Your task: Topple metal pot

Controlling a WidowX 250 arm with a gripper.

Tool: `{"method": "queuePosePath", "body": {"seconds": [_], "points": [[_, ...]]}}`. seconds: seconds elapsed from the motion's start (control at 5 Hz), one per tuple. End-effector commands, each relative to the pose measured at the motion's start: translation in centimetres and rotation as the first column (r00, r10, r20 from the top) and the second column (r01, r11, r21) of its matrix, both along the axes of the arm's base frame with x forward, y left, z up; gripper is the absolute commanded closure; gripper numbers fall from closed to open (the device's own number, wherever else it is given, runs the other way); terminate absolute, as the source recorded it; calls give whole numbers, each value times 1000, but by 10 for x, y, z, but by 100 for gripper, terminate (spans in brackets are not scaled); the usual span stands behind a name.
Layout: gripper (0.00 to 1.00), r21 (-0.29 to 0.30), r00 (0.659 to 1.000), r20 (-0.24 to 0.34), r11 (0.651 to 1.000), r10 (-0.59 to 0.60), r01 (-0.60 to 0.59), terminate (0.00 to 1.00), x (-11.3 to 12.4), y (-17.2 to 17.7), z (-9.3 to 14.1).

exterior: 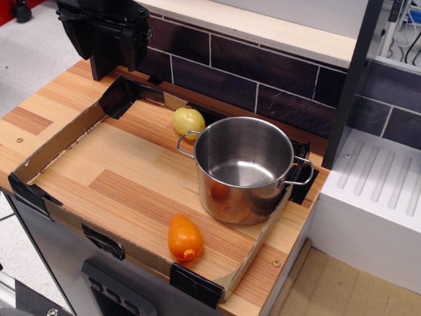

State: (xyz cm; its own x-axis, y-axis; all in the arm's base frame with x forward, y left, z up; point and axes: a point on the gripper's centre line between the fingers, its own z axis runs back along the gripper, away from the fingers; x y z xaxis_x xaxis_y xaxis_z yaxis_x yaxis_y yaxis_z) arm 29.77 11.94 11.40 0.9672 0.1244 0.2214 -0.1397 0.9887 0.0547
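Note:
The metal pot [245, 168] stands upright at the right end of the wooden counter, shiny steel with two wire loop handles at its rim and nothing inside. My gripper [110, 33] is a black block at the top left, well away from the pot, above the back left corner of the counter. It is open. Nothing is seen in it.
A low cardboard wall [56, 141] with black tape corners borders the counter. A yellow toy vegetable [189, 120] lies just behind the pot's left handle. An orange toy vegetable [185, 237] lies near the front edge. A dark tiled wall [263, 72] runs behind; a white drainer [378, 181] sits right.

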Motion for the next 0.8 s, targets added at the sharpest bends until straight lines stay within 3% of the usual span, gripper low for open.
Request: {"method": "queuePosePath", "body": {"seconds": [0.0,0.2,0.6], "points": [[0,0,1000,0,1000,0,0,0,0,0,0],[0,-19,998,31,998,-52,53,0,1,-23,18],[0,-110,978,8,972,-209,208,0,-11,-86,39]]}}
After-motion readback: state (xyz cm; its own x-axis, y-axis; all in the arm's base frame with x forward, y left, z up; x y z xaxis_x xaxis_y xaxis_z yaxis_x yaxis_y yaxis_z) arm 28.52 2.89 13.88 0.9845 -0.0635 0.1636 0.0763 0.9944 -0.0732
